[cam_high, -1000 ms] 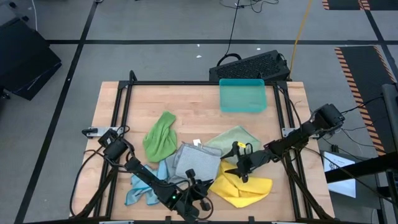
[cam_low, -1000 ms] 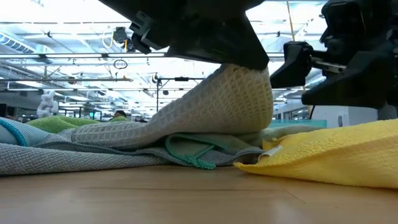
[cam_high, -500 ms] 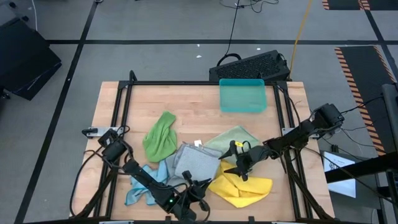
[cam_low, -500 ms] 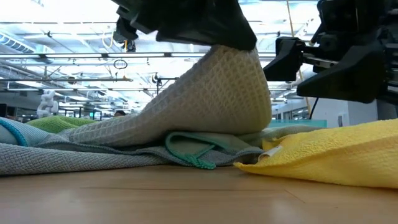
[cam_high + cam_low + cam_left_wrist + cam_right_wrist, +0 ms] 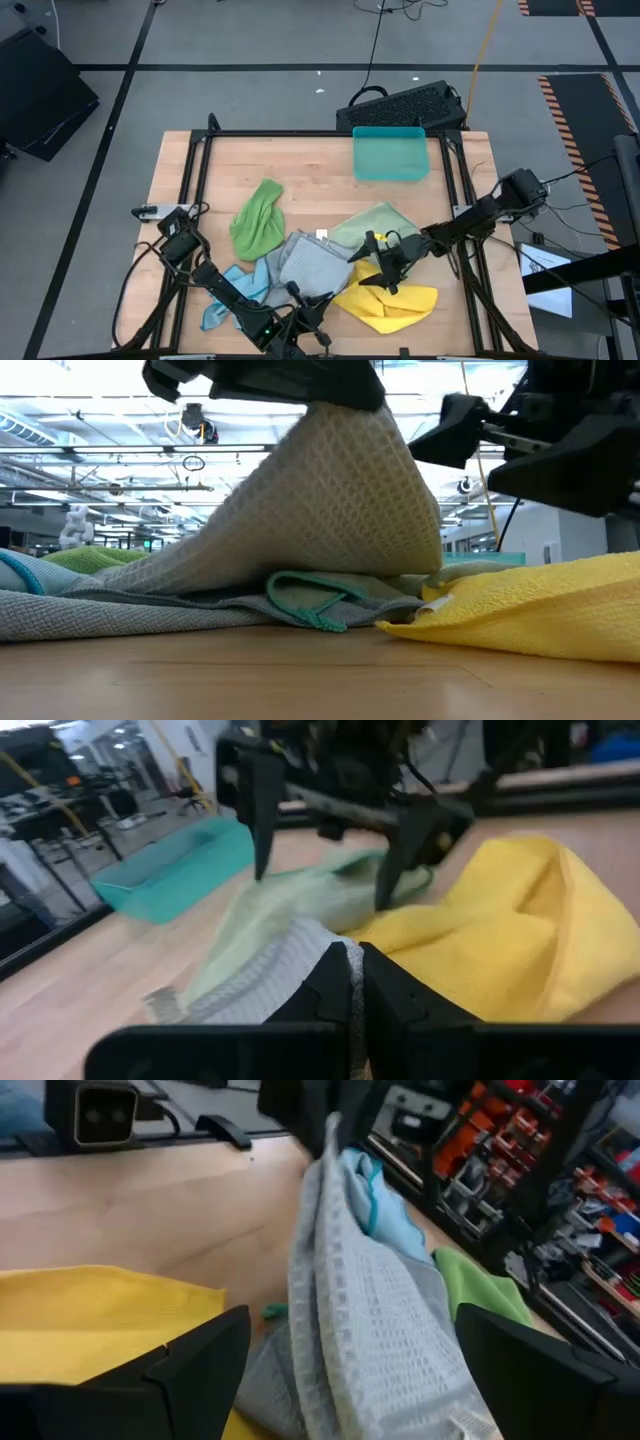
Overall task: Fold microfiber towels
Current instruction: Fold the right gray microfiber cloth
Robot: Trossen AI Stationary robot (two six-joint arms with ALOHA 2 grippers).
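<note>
Your left gripper [image 5: 300,300] is pinching the grey towel's [image 5: 312,262] edge at the table's [image 5: 310,170] near side, tenting it so the cloth beneath is hiding. Your right gripper [image 5: 378,262] is hovering wide apart over the yellow towel [image 5: 395,305], its top getting cut off in the low view.

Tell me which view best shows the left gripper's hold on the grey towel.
The left wrist view: the left gripper is shut on the grey towel, with its edge pinched between the fingers. The low view shows the towel lifted like a tent; the high view shows only the pile; the right wrist view shows it hanging.
</note>
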